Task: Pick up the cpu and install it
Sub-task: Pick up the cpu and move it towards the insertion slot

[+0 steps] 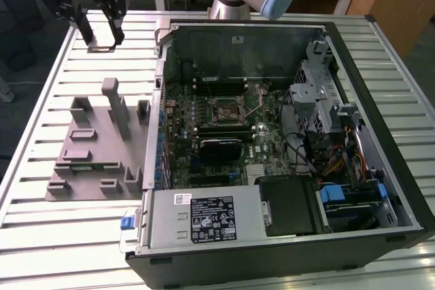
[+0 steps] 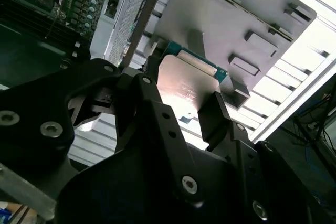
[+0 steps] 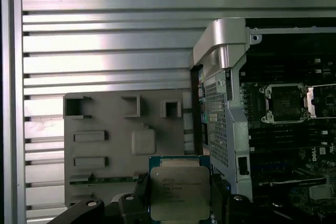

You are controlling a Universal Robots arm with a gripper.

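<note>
Silver slats make up the desk, and a brown wood table stands behind it. On the desk lie a grey tray and a big open computer case. The tray is at the exterior view's left of the case, just beside it.

The gripper hangs up in the air over the desk, past the far end of the tray. Its 2 black fingers are pressed on 2 sides of the cpu and hold it. The cpu is a small flat square with a shiny silver top and a thin green edge. It touches only the fingers, not the tray or the desk.

Inside the case lies a green board. The dark square socket sits near the middle of it. The cpu is well apart from the socket, out past the case's wall.
</note>
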